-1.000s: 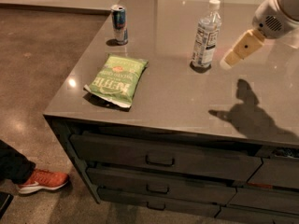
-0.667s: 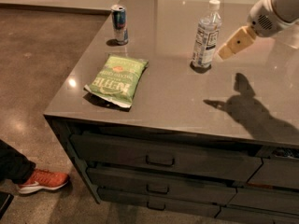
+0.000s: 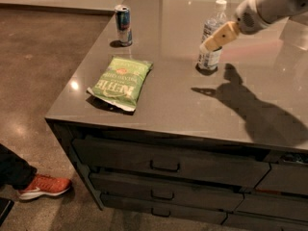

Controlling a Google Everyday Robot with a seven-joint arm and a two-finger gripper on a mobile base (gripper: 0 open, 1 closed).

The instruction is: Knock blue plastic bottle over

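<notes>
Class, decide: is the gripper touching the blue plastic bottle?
Cannot tell. The camera view shows the gripper overlapping the blue plastic bottle, hiding any gap.

One each: bottle [image 3: 210,57], can [image 3: 123,25], bag [image 3: 120,82], tool [image 3: 207,44] beside bottle.

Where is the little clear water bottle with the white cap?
In the camera view, the clear plastic water bottle stands upright at the back right of the grey countertop, with the tan gripper at its label.

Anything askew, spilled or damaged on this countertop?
Nothing stands out. The clear plastic water bottle with white cap and the slim blue-and-silver can both stand upright, the green chip bag lies flat, and no spill shows. The tan gripper is by the bottle's upper half.
</notes>
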